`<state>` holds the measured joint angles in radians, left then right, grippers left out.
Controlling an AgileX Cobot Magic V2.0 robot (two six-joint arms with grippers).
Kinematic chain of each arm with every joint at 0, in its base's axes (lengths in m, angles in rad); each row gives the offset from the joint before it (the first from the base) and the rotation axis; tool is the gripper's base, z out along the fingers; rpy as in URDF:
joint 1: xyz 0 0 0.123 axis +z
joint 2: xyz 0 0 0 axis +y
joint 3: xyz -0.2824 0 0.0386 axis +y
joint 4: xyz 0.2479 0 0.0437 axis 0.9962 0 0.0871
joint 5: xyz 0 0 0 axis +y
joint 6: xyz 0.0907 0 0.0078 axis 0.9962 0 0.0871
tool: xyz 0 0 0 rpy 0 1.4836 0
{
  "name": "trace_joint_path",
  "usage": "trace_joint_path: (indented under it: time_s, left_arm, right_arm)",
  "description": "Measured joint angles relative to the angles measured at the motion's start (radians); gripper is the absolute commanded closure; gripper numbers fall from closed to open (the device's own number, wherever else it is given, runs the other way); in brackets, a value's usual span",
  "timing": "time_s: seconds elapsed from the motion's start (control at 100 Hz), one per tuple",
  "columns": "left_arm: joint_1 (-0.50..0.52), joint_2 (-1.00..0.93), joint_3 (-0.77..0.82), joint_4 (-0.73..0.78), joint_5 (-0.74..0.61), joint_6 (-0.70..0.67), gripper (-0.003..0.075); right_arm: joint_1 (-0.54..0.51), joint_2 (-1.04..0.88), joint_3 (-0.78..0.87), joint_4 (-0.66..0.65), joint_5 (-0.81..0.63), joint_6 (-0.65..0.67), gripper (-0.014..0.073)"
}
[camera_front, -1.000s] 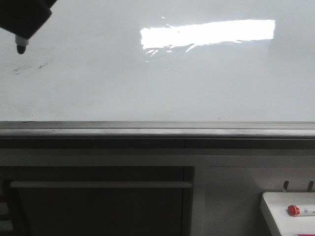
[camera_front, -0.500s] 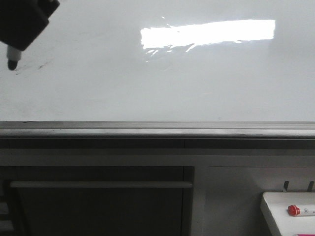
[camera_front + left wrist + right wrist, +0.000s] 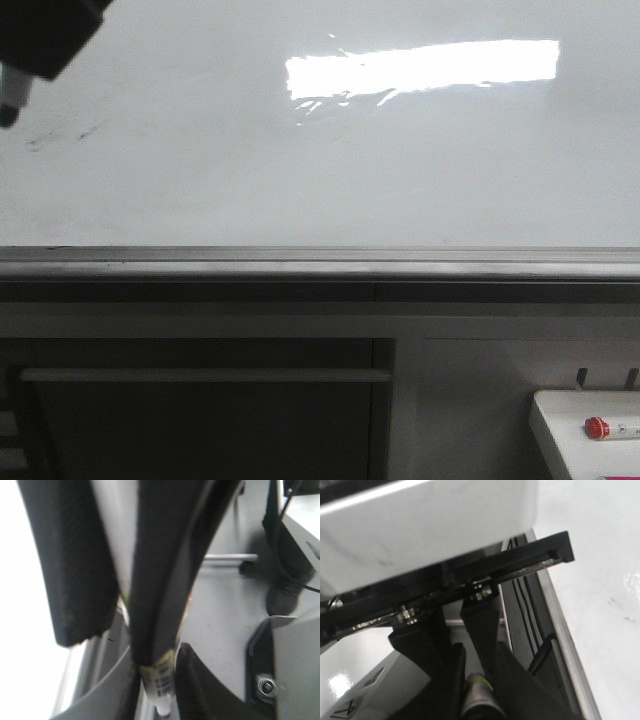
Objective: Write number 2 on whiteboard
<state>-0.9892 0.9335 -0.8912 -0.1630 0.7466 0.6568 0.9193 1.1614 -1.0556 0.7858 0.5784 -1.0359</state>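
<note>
While the right gripper stays clamped on a marker (image 3: 161, 690) at the upper left of the whiteboard (image 3: 320, 170), no number 2 is drawn. Right gripper (image 3: 477, 680) fingers close around a cylindrical object (image 3: 476, 700).

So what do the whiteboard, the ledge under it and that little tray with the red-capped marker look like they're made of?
The whiteboard looks like glossy coated board: a sharp bright glare and faint smudges show on it. The ledge looks like brushed grey metal, probably aluminium, with long straight ridges and a dull sheen. The tray looks like smooth white plastic, though painted metal is possible. The red-capped marker looks plastic.
</note>
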Motion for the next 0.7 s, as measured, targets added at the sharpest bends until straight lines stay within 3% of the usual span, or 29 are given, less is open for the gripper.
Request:
trace_joint_path:
  time_s: [0.06,0.13,0.31,0.43,0.7]
  left_arm:
    - [0.0,-0.023,-0.002,0.0,-0.046,-0.012,0.0366]
    - [0.0,-0.055,-0.004,0.0,-0.075,-0.034,0.0303]
    - [0.0,-0.157,-0.004,0.0,-0.074,-0.083,0.0297]
    - [0.0,-0.256,-0.004,0.044,-0.062,-0.195,0.0373]
    - [0.0,-0.547,0.13,0.414,0.0,-0.729,0.0594]
  right_arm:
    - [-0.002,-0.011,0.0,0.0,-0.018,0.012,0.0663]
    - [-0.015,-0.026,0.002,-0.002,-0.041,0.017,0.0663]
    - [-0.088,-0.075,0.02,-0.004,-0.129,0.02,0.0663]
    - [-0.128,-0.103,0.087,-0.004,-0.219,0.023,0.0663]
    - [-0.108,-0.125,0.34,0.002,-0.652,0.023,0.0673]
